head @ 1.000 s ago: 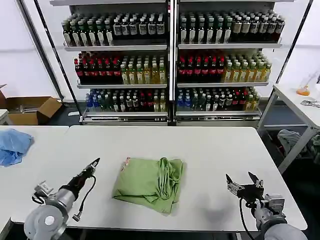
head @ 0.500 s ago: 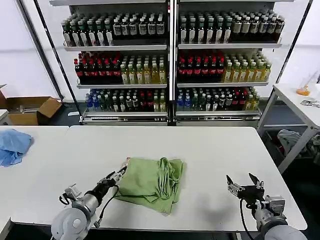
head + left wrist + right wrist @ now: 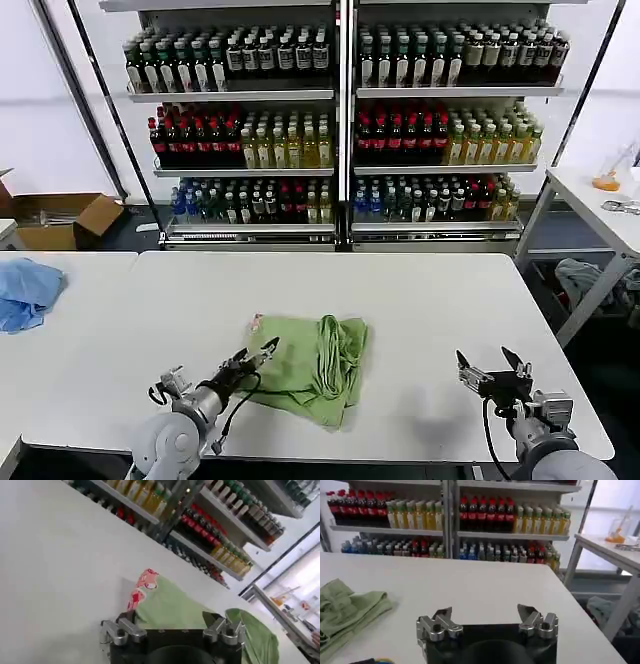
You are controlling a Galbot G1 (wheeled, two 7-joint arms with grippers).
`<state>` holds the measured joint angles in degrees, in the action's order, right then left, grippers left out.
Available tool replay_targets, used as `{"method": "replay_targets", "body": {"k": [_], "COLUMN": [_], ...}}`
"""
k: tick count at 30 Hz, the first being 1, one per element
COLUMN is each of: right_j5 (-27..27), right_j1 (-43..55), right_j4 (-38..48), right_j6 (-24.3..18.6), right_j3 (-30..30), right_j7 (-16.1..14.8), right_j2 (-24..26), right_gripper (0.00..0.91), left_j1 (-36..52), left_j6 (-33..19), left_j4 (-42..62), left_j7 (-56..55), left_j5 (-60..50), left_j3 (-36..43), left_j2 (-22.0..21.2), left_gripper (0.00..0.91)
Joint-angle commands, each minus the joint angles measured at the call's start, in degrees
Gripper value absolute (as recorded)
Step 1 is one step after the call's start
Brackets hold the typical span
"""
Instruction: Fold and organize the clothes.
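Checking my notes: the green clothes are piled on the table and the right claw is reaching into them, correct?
Not quite. The head view shows the left claw reaching into the green clothes on the table; the right claw hangs open, apart from them.

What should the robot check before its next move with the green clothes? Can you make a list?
1. Clothes on the table, in a pile: ok.
2. Left gripper at the pile's near-left edge: ok.
3. Left gripper open, ready to grab: ok.
4. Cloth between its fingers: cannot tell.
5. Right gripper open and off to the right of the pile: ok.
6. Pile neatly folded: not ok, rumpled on the right.
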<state>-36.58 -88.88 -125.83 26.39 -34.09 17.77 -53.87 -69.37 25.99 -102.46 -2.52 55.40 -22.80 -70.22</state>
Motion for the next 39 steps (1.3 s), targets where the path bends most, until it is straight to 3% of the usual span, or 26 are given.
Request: {"method": "replay_targets", "body": {"k": [1,4,5,6,7,8,27,28,30,31,32,34,39], "right_j5": [-0.04,-0.08,-0.08,-0.08,-0.07,-0.05,0.05,0.06,0.06,0.05,0.05,0.06,0.21], "right_j1": [0.01,0.09,0.08,0.08,0.06,0.05,-0.86,-0.88,-0.90,-0.91,-0.94,-1.00,-1.35], "right_j4": [0.10,0.25,0.26,0.33,0.36,0.37,-0.36,-0.40,-0.45,-0.49,-0.55,-0.64,-0.84], "right_j6": [0.08,0.09,0.09,0.08,0.11,0.11,0.14,0.14,0.15,0.14,0.14,0.15,0.13], "right_j3": [-0.18,-0.24,-0.25,-0.23,-0.21,-0.21,-0.13,-0.12,-0.09,-0.08,-0.05,-0.06,-0.15], "right_j7": [0.02,0.04,0.04,0.04,0.06,0.05,0.03,0.00,0.04,0.04,0.06,0.05,0.07], "right_j2": [0.07,0.11,0.12,0.10,0.07,0.07,0.38,0.43,0.47,0.47,0.50,0.52,0.28], "right_gripper": [0.907,0.907,0.907,0.907,0.907,0.907,0.907,0.907,0.907,0.907,0.907,0.907,0.907], "left_j1": [1.83,1.46,1.01,0.78,0.60,0.12,0.36,0.20,0.28,0.51,0.60,1.17,1.61], "left_j6": [-0.78,-0.84,-0.87,-0.96,-1.04,-1.27,-0.36,-0.37,-0.40,-0.49,-0.61,-0.80,-0.96], "left_j4": [2.67,2.00,0.89,0.32,-0.57,-1.35,1.19,1.11,1.30,1.56,1.91,2.95,4.52], "left_j7": [0.32,0.25,0.17,0.06,-0.02,-0.21,1.33,1.50,1.72,1.80,1.80,1.78,1.82], "left_j5": [-0.96,-1.01,-1.04,-1.07,-1.48,-1.98,-2.89,-2.94,-2.88,-2.76,-2.53,-0.92,2.92], "left_j3": [1.13,0.26,-0.16,-0.40,-0.81,-1.31,2.51,2.87,3.16,3.10,3.01,2.50,1.32], "left_j2": [0.35,0.96,1.21,1.34,1.50,1.68,1.12,1.09,0.79,0.54,0.46,0.07,-0.23], "left_gripper": [0.302,0.322,0.413,0.584,0.856,0.907,0.907,0.856,0.494,0.383,0.171,0.091,0.071]}}
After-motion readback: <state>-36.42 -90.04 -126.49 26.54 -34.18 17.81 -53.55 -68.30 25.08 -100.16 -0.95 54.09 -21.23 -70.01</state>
